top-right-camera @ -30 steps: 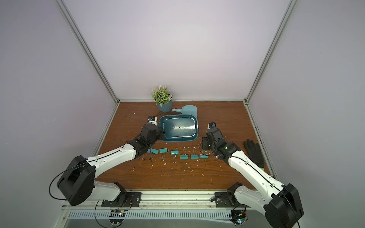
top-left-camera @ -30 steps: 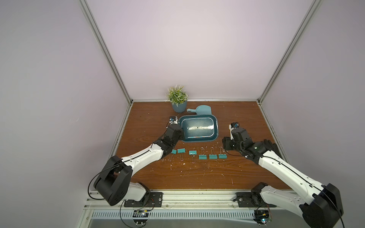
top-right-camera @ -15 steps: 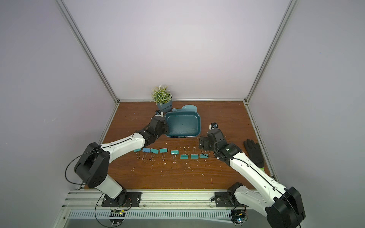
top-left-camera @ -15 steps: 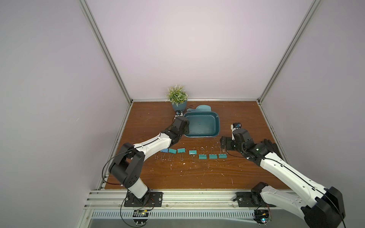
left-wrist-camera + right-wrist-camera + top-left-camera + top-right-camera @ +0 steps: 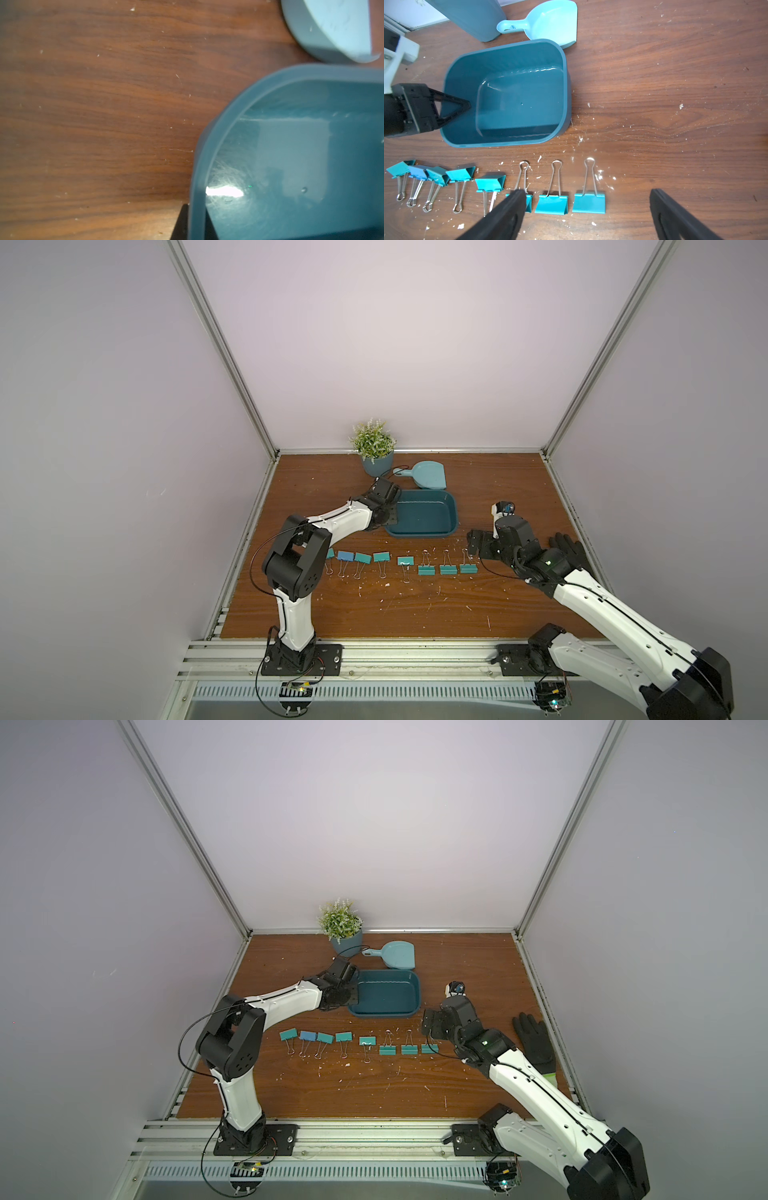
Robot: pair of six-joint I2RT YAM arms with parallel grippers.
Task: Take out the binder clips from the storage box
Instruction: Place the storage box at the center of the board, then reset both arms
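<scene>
Since a second ago the left gripper (image 5: 352,996) has lowered the storage box (image 5: 415,534) onto the table, just beside the dustpan (image 5: 430,479). Its fingers (image 5: 454,106) straddle the box's left short wall; clamped or merely touching, I cannot tell. The right gripper (image 5: 473,547) hangs spread wide and empty off the box's near right corner. The box sits mouth up, long axis running left to right. Eight binder clips (image 5: 405,561) line up parallel to its near long side, out on the table: five on the left with handles pointing away from the box, three on the right with handles toward it.

no legible text in any view, no label, brand or number readable on the storage box (image 5: 519,93), binder clips (image 5: 588,202) or bench (image 5: 675,104)
</scene>
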